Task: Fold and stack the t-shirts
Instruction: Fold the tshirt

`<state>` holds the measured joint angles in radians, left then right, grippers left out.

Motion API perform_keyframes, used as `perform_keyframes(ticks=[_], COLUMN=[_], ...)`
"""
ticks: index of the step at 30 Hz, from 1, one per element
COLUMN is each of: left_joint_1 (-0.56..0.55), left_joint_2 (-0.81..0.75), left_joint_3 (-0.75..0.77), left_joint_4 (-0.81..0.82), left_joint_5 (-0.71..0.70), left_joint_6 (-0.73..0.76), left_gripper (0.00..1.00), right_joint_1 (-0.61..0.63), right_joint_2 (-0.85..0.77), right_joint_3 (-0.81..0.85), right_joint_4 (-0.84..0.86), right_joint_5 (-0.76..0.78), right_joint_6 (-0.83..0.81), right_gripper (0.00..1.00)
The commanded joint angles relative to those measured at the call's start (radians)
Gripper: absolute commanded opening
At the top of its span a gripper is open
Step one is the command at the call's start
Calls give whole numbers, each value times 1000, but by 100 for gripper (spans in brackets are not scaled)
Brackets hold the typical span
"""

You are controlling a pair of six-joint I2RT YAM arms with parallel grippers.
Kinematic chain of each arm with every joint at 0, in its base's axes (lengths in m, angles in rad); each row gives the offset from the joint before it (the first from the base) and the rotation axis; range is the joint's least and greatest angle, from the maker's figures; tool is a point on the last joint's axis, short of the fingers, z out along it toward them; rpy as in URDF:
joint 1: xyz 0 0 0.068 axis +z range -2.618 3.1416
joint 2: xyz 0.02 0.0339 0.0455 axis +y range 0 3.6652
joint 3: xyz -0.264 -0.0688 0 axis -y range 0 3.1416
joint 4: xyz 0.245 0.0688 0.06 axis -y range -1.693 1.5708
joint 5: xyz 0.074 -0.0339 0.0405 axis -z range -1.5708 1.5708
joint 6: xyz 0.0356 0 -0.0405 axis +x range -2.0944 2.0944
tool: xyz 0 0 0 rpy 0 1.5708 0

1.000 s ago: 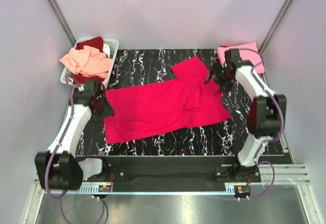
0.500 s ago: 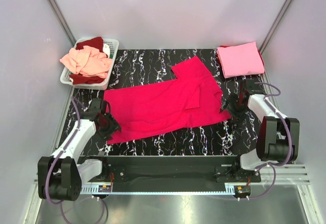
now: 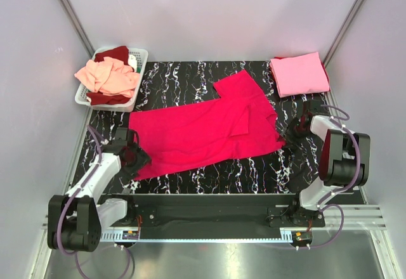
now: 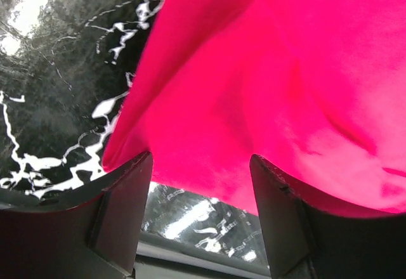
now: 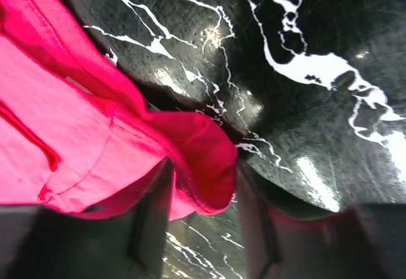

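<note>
At least five shirts in view: peach t-shirt (image 3: 106,78) and dark maroon t-shirt (image 3: 113,54) piled in the white basket (image 3: 141,56) at 10 o'clock, one crimson-red t-shirt (image 3: 206,130) spread across mid-table, one light pink t-shirt (image 3: 299,73) folded on top of a red one at 2 o'clock. One black marbled table (image 3: 177,76), two arms. Left arm lies low, reaching from its base at 7 o'clock up to the red shirt's left hem corner. Left gripper (image 4: 200,190) has its fingers (image 4: 124,203) apart, with the red hem lying between them at the tips; the frames don't show the pads pressing the cloth, so can't tell whether it's gripped. Right arm is folded tight at 4 o'clock, wrist down at the shirt's shoulder, by the collar. Right gripper (image 5: 203,206) has its fingers (image 5: 152,215) partly closed, straddling a bunched fold of red cloth, which touches the left finger; clamped or not, can't tell. Red shirt lies between both grippers, one sleeve folded over toward 1 o'clock.
</note>
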<state>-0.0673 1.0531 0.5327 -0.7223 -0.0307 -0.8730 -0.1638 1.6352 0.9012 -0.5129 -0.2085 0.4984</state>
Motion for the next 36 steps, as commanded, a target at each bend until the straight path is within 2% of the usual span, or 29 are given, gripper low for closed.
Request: perform_keyframes(ticks=[1, 2, 4, 5, 6, 7, 12, 15, 24, 27, 28, 29, 30, 31, 33, 36], left_joint_1=[-12, -17, -22, -22, -22, -22, -20, -20, -20, -20, -20, -20, -20, -20, -20, -20], left_joint_2=[42, 53, 65, 79, 87, 94, 116, 127, 180, 160, 142, 133, 122, 96, 70, 16], left_joint_3=[-36, -40, -46, -45, -36, -33, 10, 29, 55, 65, 70, 75, 87, 98, 136, 189], left_joint_4=[75, 81, 103, 106, 104, 103, 69, 67, 80, 61, 58, 49, 41, 32, -8, -61], left_joint_5=[-44, -49, -58, -73, -84, -96, -175, -205, -229, -229, -209, -192, -175, -151, -140, -121], left_joint_6=[-24, -27, -26, -21, -20, -17, 8, 20, 43, 46, 49, 52, 54, 58, 68, 94], left_gripper=[65, 62, 56, 48, 45, 43, 34, 33, 32, 37, 44, 47, 51, 53, 60, 69], right_joint_1=[4, 4, 3, -2, -5, -12, -75, -88, -91, -91, -91, -91, -91, -91, -91, -91], right_joint_2=[26, 29, 29, 31, 26, 23, -24, -69, -115, -147, -153, -166, -170, -173, -186, -221], right_joint_3=[2, 4, 5, 5, 5, 5, -8, -27, -30, -25, -22, -16, -13, -9, 10, 56], right_joint_4=[43, 47, 48, 48, 47, 44, 30, 34, -2, -27, -32, -38, -42, -47, -70, -125], right_joint_5=[-26, -26, -23, -19, -16, 0, 32, 67, 133, 202, 204, 204, 204, 202, 205, 259], right_joint_6=[-12, -14, -14, -14, -14, -14, -11, -4, -3, 3, 5, 5, 2, 2, -6, -12], right_gripper=[43, 31, 19, 13, 2, 0, 0, 0, 0, 1, 8, 37, 53, 64, 79, 85])
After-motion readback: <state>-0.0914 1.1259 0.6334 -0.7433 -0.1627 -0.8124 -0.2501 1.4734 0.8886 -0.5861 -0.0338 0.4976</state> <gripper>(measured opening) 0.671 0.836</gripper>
